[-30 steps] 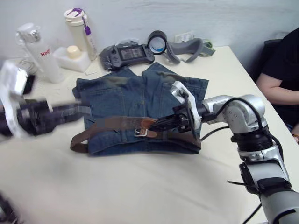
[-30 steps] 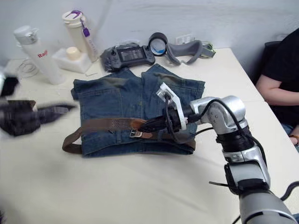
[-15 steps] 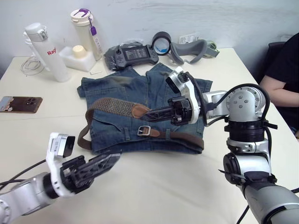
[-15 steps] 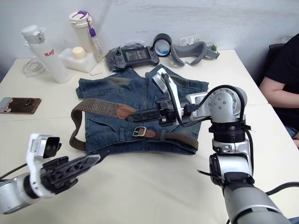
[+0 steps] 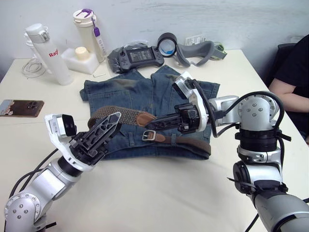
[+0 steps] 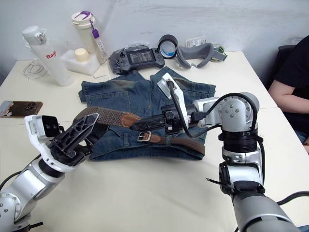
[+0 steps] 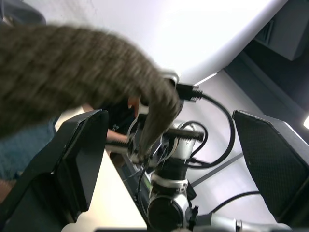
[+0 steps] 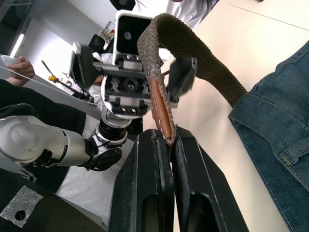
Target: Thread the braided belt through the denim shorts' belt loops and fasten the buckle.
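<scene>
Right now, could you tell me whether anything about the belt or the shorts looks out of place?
Yes. The dark brown braided belt is not lying flat along the waistband of the faded blue denim shorts: its leather tip is pinched in the right gripper and the strap arches up in a loop, while the silver buckle lies unfastened on the waistband.

An office or lab workroom: a cream surface [image 5: 159,193] against a plain wall, carrying a VR headset [image 5: 193,50], handheld controller [image 5: 137,55], water bottles [image 5: 48,53] and phone [image 5: 19,107]; a seated person [image 5: 294,72] alongside.
</scene>
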